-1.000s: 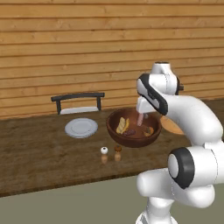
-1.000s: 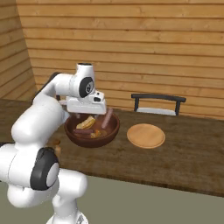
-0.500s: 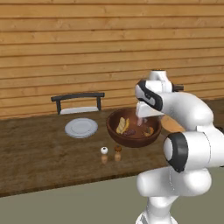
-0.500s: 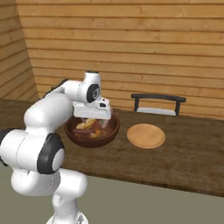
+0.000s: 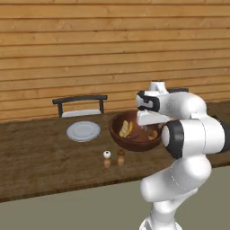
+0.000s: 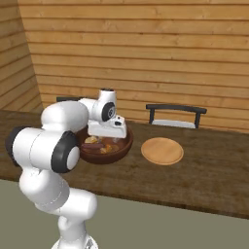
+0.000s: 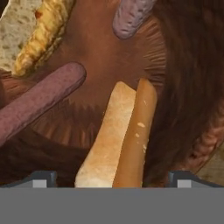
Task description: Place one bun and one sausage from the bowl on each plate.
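Note:
The dark wooden bowl [image 5: 122,142] [image 6: 104,157] stands mid-counter, and my gripper [image 5: 146,127] [image 6: 115,139] reaches down inside it. In the hand view the gripper [image 7: 111,178] is open, its fingertips [image 7: 41,177] wide apart on either side of a tan split bun [image 7: 118,140] lying on the bowl floor [image 7: 183,65]. A reddish-brown sausage [image 7: 39,103] lies left of that bun, and a second sausage [image 7: 131,17] sits at the top. Another bun [image 7: 39,35] lies at the upper left. The pale plate [image 5: 83,131] rests bare to the left of the bowl.
Salt shaker [image 5: 107,157] and pepper shaker [image 5: 121,156] stand just in front of the bowl. A dark chair [image 5: 81,104] [image 6: 176,115] stands against the wooden wall. A round wooden board [image 6: 162,151] lies right of the bowl.
My hand has sunk deeper into the bowl and the arm's elbow has swung forward. Bowl, plate and shakers have stayed put.

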{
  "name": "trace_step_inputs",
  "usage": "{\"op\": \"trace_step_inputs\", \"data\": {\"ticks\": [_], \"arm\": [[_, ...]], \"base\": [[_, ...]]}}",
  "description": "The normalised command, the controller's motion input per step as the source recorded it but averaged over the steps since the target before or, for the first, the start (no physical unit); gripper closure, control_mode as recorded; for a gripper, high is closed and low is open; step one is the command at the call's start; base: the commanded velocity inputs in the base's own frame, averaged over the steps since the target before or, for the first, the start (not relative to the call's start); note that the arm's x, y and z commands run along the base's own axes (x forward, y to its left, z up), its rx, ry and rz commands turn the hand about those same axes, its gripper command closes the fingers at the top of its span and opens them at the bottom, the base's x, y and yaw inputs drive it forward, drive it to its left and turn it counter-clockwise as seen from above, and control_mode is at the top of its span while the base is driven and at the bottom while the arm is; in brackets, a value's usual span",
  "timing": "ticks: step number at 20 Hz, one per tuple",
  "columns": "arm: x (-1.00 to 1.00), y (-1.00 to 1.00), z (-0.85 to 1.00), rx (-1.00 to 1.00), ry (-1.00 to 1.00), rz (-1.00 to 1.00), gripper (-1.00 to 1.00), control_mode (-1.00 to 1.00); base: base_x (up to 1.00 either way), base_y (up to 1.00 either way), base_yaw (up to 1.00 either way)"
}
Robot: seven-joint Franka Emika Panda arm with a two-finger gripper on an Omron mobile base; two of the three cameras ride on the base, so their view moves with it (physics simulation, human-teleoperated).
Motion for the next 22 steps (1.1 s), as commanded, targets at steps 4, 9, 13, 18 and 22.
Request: {"op": "trace_step_inputs", "data": {"ticks": [4, 9, 13, 18, 22], "arm": [[0.08, -0.13, -0.41, 0.0, 0.01, 0.0, -1.0, -1.0], [0.0, 0.0, -0.25, 0.0, 0.0, 0.0, -1.0, -1.0], [0.0, 0.0, -0.2, 0.0, 0.0, 0.0, -1.0, -1.0], [0.0, 0.0, -0.1, 0.0, 0.0, 0.0, -1.0, -1.0], [0.0, 0.0, 0.0, 0.0, 0.0, 0.0, -1.0, -1.0]], "base": [[0.0, 0.0, 0.0], [0.0, 0.0, 0.0], [0.0, 0.0, 0.0], [0.0, 0.0, 0.0], [0.0, 0.0, 0.0]]}}
